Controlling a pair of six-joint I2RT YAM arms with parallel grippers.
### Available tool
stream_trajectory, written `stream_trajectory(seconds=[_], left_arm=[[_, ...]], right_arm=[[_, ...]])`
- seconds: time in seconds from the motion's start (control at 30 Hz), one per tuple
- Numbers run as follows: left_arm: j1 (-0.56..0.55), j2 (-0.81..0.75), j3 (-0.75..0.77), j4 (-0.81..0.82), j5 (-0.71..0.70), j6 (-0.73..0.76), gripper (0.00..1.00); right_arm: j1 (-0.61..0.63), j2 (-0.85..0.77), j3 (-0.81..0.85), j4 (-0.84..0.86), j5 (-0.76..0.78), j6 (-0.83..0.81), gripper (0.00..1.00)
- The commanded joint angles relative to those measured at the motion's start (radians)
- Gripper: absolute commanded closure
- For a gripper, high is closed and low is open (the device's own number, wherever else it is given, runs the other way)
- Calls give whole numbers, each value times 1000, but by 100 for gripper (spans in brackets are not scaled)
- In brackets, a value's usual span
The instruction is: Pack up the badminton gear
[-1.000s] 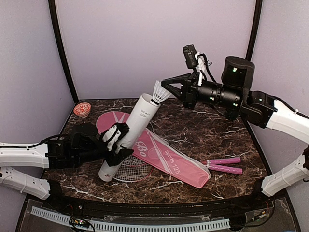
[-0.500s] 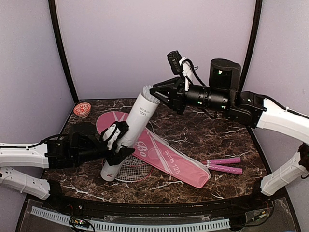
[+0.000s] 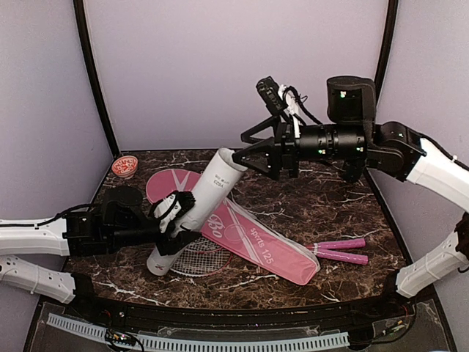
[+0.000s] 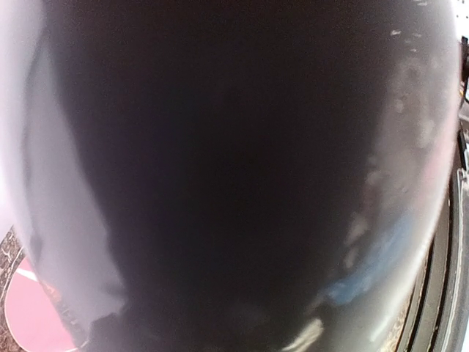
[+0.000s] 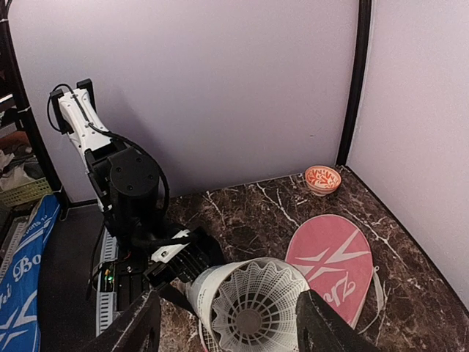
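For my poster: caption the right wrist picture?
Open right tool facing a shuttlecock sitting in the white tube's mouth.

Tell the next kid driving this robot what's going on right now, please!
Left hand: shut on the white tube, holding it tilted above the table.
Right hand: open at the tube's mouth, holding nothing.
Done: one shuttlecock sits in the tube's mouth; no others can be seen.
Left: the tube has no cap on. The two rackets lie out on the table, partly covered by the pink bag, and need packing.
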Motion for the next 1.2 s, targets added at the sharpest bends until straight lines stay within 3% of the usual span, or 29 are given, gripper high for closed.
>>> stream_trajectory(seconds=[0.0, 0.2, 0.37, 0.87, 1.17], left_arm=[[-2, -34, 33, -58, 27, 64, 59], [-2, -8, 68, -111, 29, 94, 59], [-2, 4, 80, -110, 37, 98, 59], [-3, 41, 120, -141, 36, 145, 59], [-3, 29, 79, -174, -34, 138, 59]], right_arm=[[-3, -2, 75, -247, -90, -99, 31], [14, 69, 157, -426, -52, -138, 29], [22, 116, 173, -481, -53, -142, 32], [39, 260, 123, -412, -222, -140, 32], [-17, 142, 123, -371, -227, -135, 31]])
